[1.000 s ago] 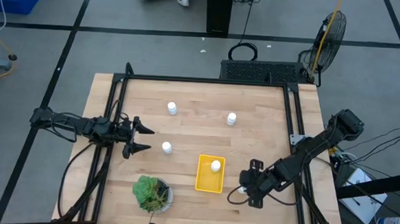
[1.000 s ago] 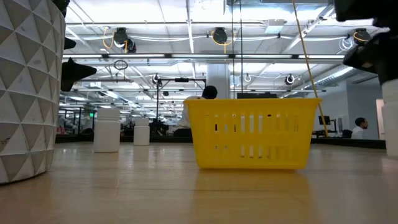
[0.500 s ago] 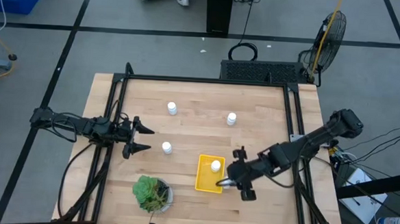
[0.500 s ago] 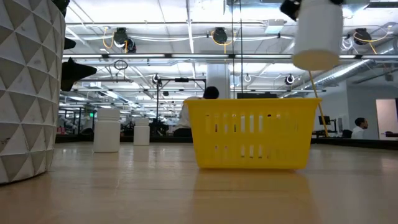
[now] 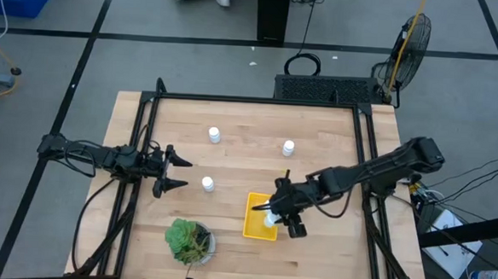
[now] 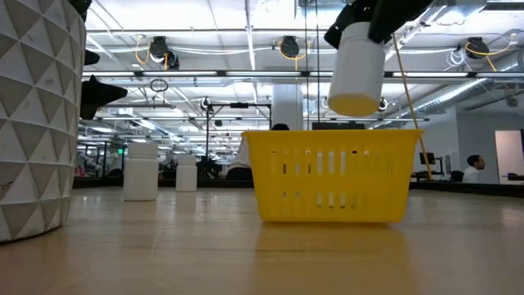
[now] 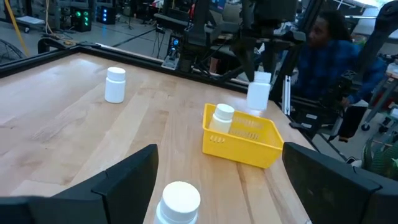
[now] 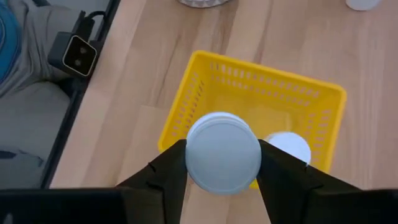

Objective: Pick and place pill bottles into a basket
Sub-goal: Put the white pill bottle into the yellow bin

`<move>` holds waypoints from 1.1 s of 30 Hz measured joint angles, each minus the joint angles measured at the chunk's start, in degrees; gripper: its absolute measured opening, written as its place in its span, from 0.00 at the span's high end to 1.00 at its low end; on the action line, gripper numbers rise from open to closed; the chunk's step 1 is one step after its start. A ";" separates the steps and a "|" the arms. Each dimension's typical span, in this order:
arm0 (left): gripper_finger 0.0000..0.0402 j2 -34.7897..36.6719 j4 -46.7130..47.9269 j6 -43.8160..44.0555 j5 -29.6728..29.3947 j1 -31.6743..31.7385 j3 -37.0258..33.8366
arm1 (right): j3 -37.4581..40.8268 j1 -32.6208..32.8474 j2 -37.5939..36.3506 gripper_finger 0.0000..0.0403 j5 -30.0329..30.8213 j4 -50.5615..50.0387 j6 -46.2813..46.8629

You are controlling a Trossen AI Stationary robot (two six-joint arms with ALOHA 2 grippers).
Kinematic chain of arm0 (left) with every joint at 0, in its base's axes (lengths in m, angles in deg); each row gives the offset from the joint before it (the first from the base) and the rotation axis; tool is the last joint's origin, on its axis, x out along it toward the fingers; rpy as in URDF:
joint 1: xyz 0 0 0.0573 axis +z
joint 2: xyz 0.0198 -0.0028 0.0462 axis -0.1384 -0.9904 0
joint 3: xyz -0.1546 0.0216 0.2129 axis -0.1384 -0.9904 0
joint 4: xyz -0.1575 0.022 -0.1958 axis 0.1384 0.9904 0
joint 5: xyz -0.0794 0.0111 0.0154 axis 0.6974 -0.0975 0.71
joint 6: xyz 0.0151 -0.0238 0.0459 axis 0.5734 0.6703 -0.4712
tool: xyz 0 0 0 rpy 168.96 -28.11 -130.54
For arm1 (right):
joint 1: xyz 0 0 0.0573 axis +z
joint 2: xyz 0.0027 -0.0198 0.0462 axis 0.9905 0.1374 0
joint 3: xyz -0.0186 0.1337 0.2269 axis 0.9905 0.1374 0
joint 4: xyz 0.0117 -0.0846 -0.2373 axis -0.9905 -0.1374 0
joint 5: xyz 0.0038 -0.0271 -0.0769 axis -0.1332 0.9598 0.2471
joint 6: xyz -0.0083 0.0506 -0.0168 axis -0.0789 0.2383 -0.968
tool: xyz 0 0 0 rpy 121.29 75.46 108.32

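Note:
The yellow basket (image 5: 258, 221) stands near the table's front, with one white pill bottle (image 8: 289, 148) inside it. My right gripper (image 5: 272, 214) is shut on another pill bottle (image 6: 356, 70) held above the basket (image 6: 332, 176). Three more bottles stand upright on the table: two toward the far side (image 5: 214, 135) (image 5: 289, 148) and one (image 5: 206, 184) just in front of my left gripper (image 5: 185, 175). My left gripper is open and empty at the table's left side. My right gripper pinches the pill bottle's upper part, by the cap (image 8: 222, 152), between its two fingers (image 8: 169, 168). The fingers come from above, pointing down. The bottle hangs below them, slightly tilted, lifted clear above the basket's near edge.
A green potted plant (image 5: 188, 240) stands at the front left, next to the basket; its white faceted pot (image 6: 37, 115) fills the low view's left. A black frame runs along the table's edges (image 5: 260, 100). A person (image 7: 323, 56) sits beyond the table.
My right gripper has risen from the table's front right and gone toward the left edge, carrying the pill bottle. The bottle is lifted clear and now hangs over the basket.

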 joint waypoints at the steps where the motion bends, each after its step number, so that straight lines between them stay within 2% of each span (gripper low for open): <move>1: 0.14 -0.02 0.02 -0.02 -0.04 -0.01 0.00 | 0.00 -0.05 0.49 0.61 -0.17 0.74 -0.21; 17: 0.14 -0.02 0.04 -0.14 0.08 0.01 0.00 | 0.02 0.36 7.51 0.61 -5.84 5.73 0.05; 33: 0.14 -0.02 0.04 -1.01 0.02 0.00 0.00 | -2.89 -0.25 7.38 0.62 -4.05 -0.09 -4.24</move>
